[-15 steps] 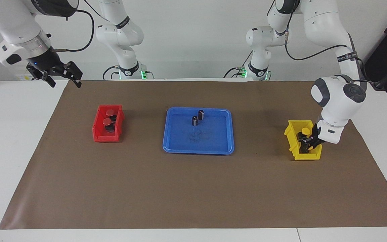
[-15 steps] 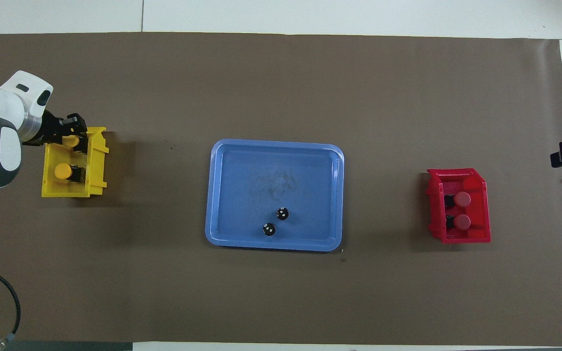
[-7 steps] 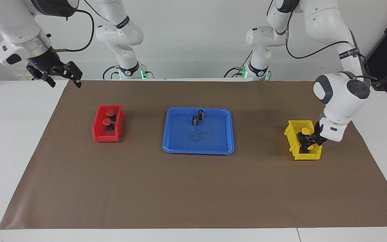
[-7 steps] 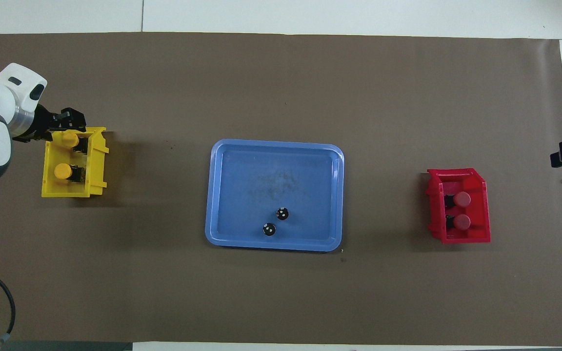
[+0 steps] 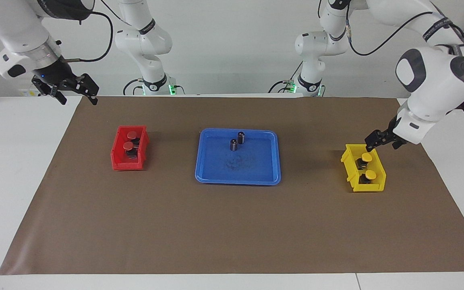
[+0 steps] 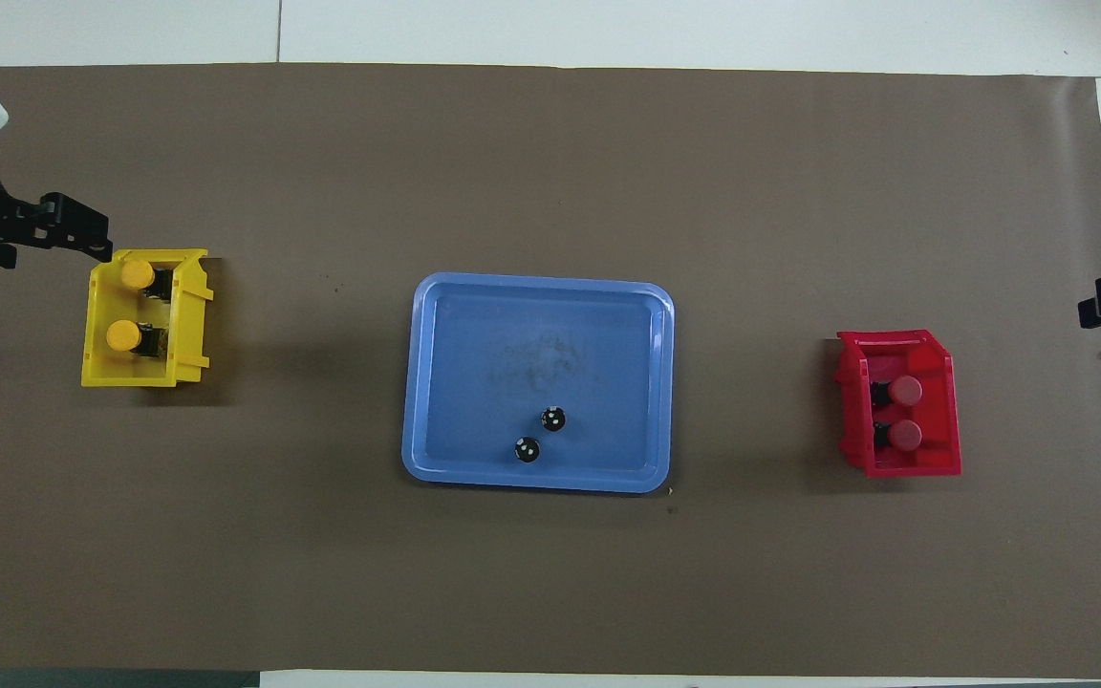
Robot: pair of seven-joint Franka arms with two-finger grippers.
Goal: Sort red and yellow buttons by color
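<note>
Facing view: yellow buttons under left tool

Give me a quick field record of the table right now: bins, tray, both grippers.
yellow bin: two yellow buttons inside
red bin: two red buttons inside
blue tray: two dark cylinders, no buttons
left gripper: open, empty, raised over the yellow bin's edge
right gripper: open, empty, waiting at its end of the table
sorting: looks complete
</note>
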